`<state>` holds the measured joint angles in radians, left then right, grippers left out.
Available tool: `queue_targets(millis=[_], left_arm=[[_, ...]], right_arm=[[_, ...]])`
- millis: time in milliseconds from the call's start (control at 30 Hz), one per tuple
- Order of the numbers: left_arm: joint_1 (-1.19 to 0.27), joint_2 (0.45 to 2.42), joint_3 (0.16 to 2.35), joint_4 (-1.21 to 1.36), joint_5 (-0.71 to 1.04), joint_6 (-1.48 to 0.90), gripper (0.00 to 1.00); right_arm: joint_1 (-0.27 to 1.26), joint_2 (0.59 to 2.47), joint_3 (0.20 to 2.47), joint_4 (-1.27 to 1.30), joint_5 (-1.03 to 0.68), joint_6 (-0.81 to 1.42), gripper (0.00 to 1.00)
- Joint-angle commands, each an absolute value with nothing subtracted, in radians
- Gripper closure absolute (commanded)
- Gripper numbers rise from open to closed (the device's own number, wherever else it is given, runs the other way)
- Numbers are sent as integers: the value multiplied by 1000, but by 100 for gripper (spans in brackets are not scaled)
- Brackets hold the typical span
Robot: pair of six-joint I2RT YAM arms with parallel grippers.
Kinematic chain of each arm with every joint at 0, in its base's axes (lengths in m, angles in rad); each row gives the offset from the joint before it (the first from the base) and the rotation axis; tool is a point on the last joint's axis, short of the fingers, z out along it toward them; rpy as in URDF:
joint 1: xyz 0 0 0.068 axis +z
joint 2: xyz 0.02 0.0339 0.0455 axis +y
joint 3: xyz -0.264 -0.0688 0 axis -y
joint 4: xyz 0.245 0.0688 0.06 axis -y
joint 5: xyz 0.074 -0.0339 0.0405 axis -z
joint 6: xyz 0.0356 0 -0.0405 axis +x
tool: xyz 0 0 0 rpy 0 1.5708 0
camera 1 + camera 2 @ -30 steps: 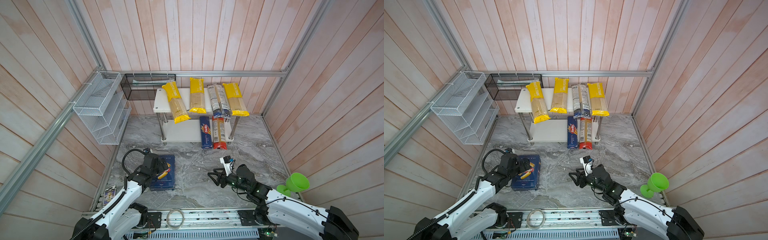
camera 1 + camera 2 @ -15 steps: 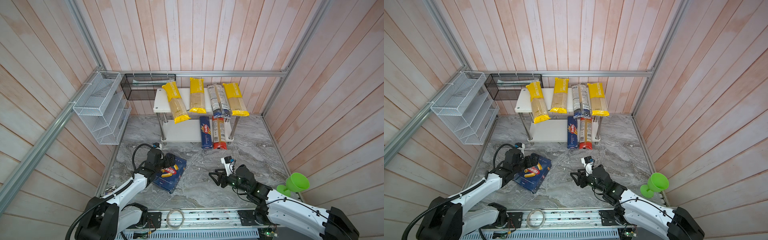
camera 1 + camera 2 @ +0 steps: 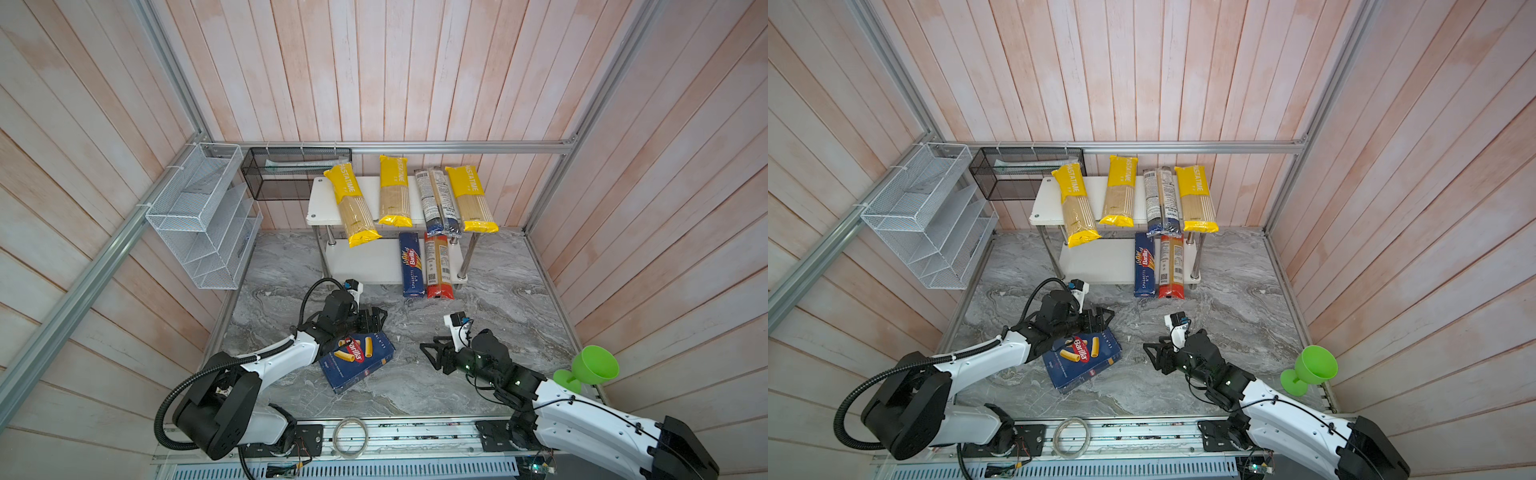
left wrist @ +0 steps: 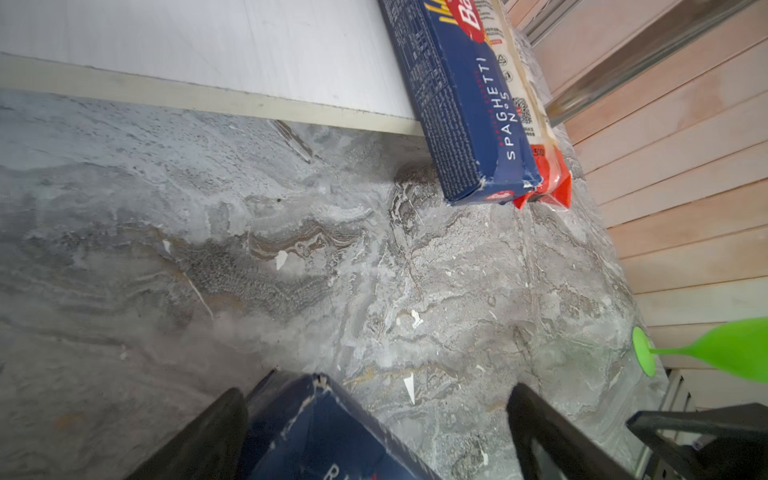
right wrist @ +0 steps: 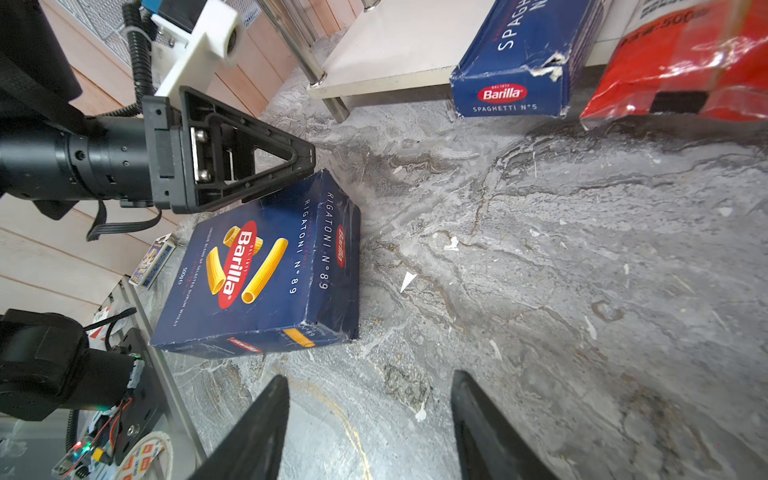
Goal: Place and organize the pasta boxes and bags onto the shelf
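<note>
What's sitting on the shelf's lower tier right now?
The narrow spaghetti box and the red-ended bag lie side by side at its right, sticking out past the front edge. The back of that tier is covered by the top tier.

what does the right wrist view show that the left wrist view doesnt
Only the right wrist view: the rigatoni box's full printed front, and the left tool seen from outside, above that box's far corner. Only the left wrist view: the green goblet. Both: the spaghetti box and the red-ended bag jutting past the front edge of the shelf's lower board, the marble floor, and the rigatoni box, though the left wrist view catches only one corner of it.
</note>
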<state>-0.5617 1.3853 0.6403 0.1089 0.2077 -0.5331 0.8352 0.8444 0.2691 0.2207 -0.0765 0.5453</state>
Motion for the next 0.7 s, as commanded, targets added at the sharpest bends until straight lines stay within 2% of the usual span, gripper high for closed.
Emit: queue_targets(millis=[0, 133, 233, 433, 567, 667], left_arm=[[-577, 1370, 693, 3, 182, -536, 0], [-576, 1213, 773, -293, 0, -579, 0], [-576, 1058, 762, -450, -70, -639, 0], [-576, 828, 669, -683, -74, -820, 0], [-580, 709, 566, -700, -22, -948, 0], [-586, 649, 533, -740, -51, -984, 1]], right_arm=[[814, 910, 309, 290, -149, 522, 38], [808, 1066, 400, 320, -298, 500, 38], [808, 1178, 481, 313, -419, 466, 38], [809, 1318, 523, 422, -518, 472, 38], [809, 1394, 568, 430, -548, 456, 38], [810, 1439, 593, 450, -573, 449, 38]])
